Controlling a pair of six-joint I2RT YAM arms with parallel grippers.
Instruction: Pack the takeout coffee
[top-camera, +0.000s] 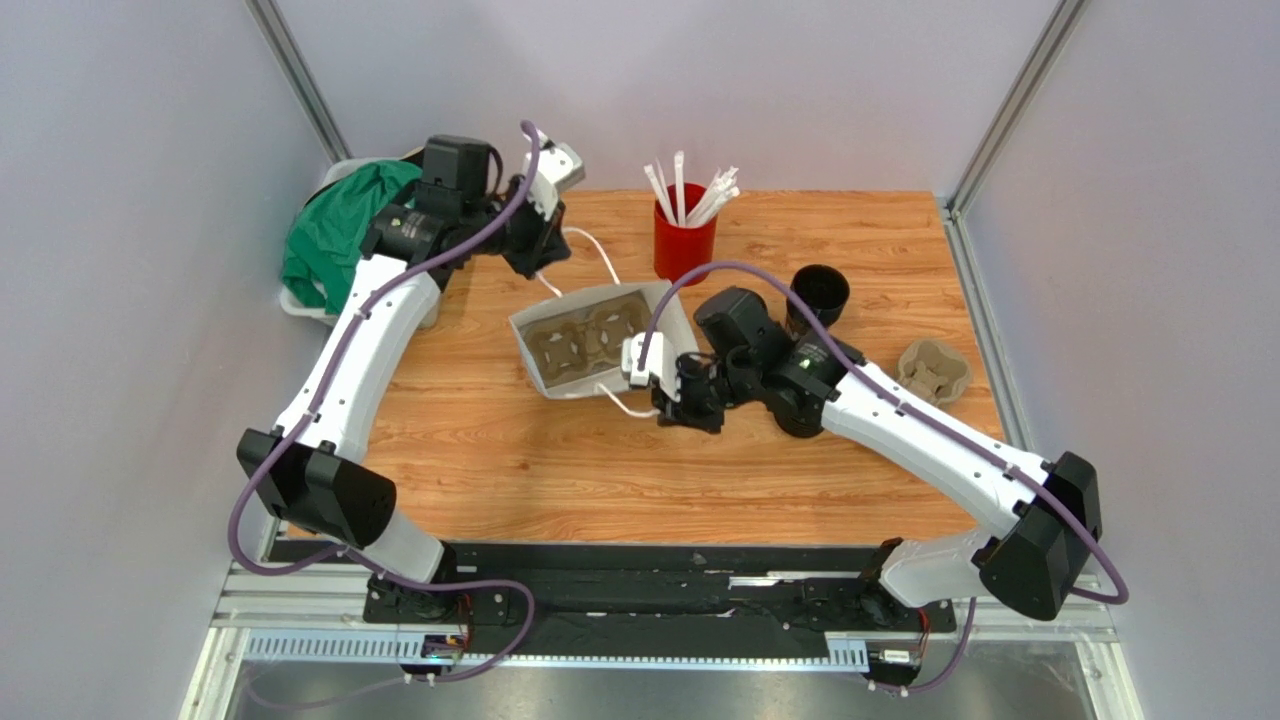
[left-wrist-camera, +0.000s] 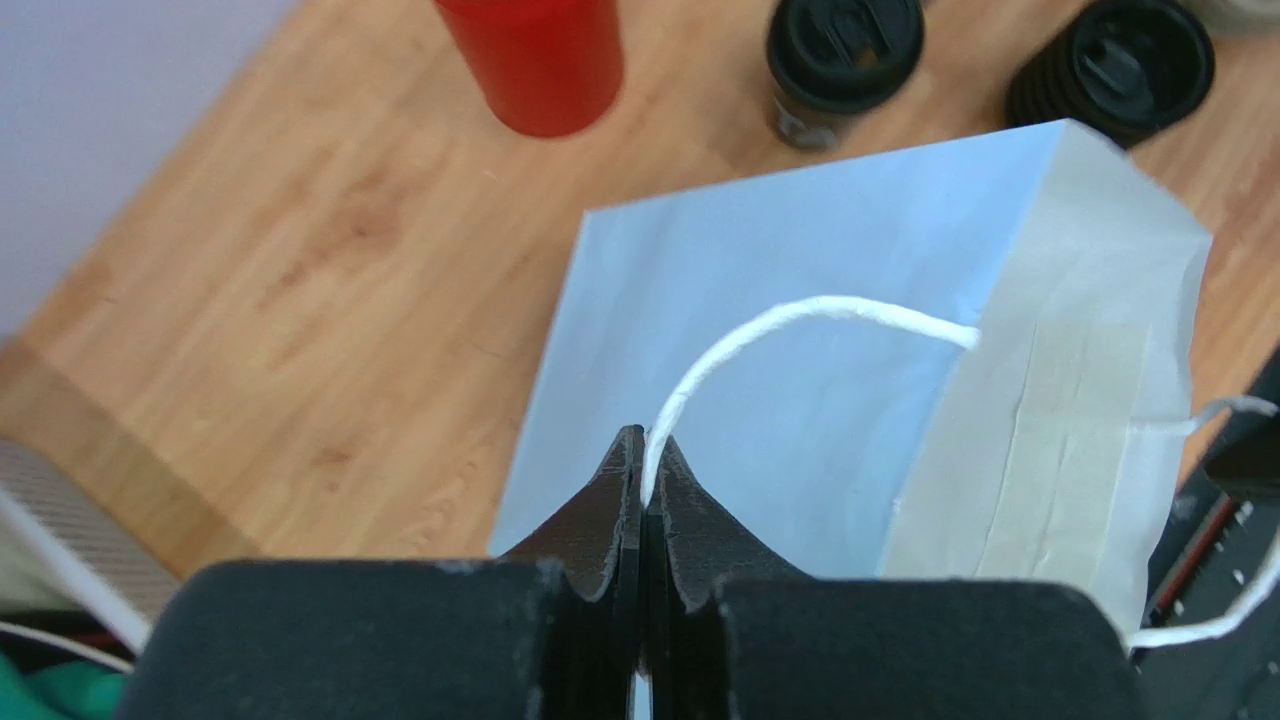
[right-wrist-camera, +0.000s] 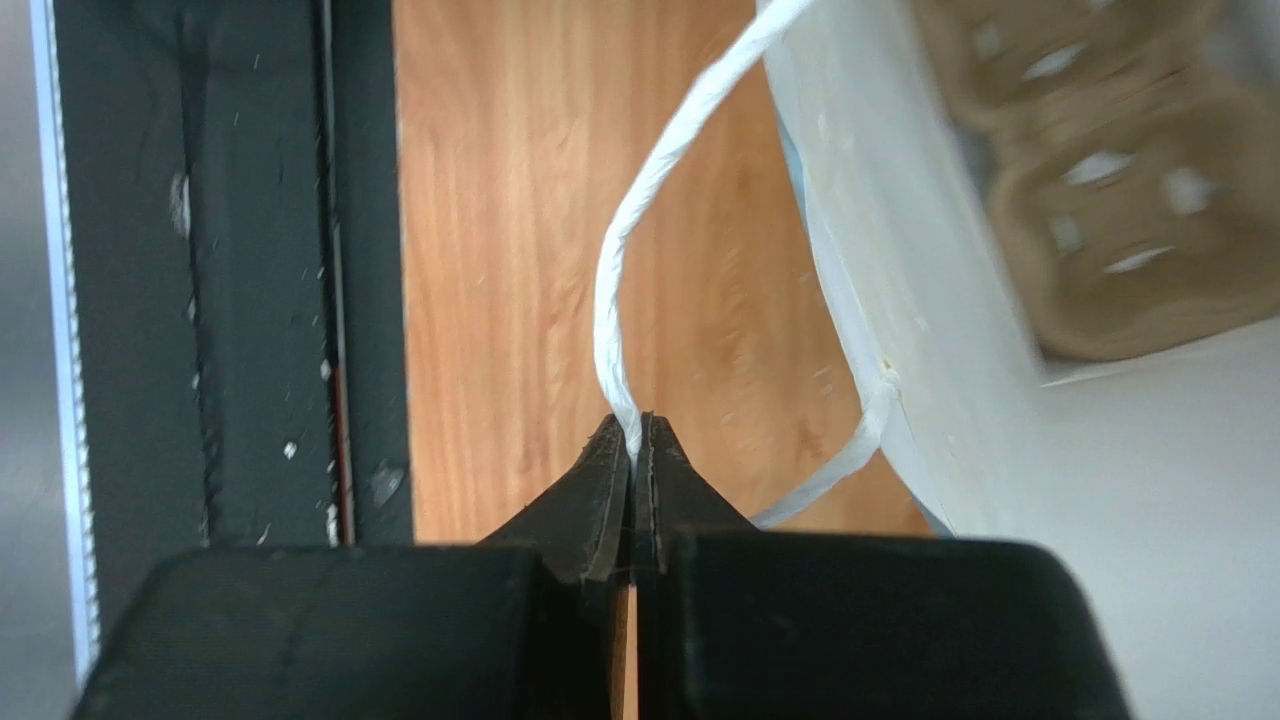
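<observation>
A takeout coffee cup with a black lid and an open-topped black object stand beyond the bag in the left wrist view (left-wrist-camera: 842, 53) (left-wrist-camera: 1120, 68); the top view shows one (top-camera: 819, 293) right of the bag. A white paper bag (top-camera: 529, 323) sits mid-table with its mouth open, a brown cup carrier (top-camera: 589, 338) inside it. My left gripper (left-wrist-camera: 646, 438) is shut on the bag's far string handle (left-wrist-camera: 796, 315), at the bag's back left (top-camera: 538, 255). My right gripper (right-wrist-camera: 633, 428) is shut on the near string handle (right-wrist-camera: 646, 225), at the bag's front right (top-camera: 679, 393).
A red cup (top-camera: 684, 240) of white straws stands behind the bag. A second brown carrier (top-camera: 932, 371) lies at the right edge. A green cloth (top-camera: 338, 233) fills a bin at the back left. The dark base rail (top-camera: 646, 578) runs along the near edge.
</observation>
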